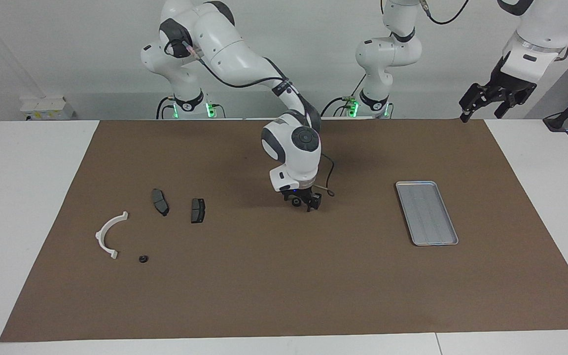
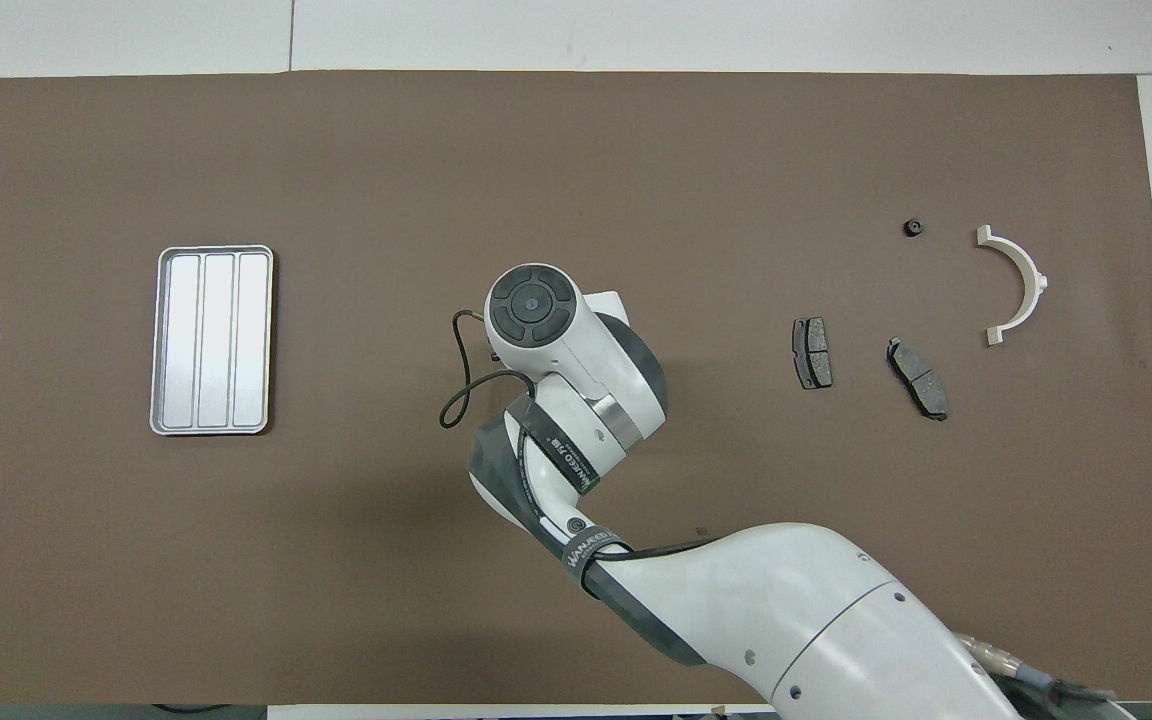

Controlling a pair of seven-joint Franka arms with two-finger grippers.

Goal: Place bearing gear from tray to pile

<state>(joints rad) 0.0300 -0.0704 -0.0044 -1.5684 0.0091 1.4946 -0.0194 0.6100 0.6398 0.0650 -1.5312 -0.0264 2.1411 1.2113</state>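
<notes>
One tray point(image 1: 427, 212) lies on the brown mat point(image 1: 284, 296); every other place here is given from it. Two brake pads point(image 1: 160, 201) point(image 1: 197, 210) lie side by side, well apart from the tray toward the right arm's end. One white half-ring bracket point(image 1: 109, 235) lies further that way still. Two small black gears: one point(image 1: 142, 258) just beside the bracket, one point(image 1: 296, 202) between the pads and the tray. Two arms, with two grippers.

Tray point(image 1: 426, 212) toward left arm's end, pile point(image 1: 112, 235) toward right arm's.
</notes>
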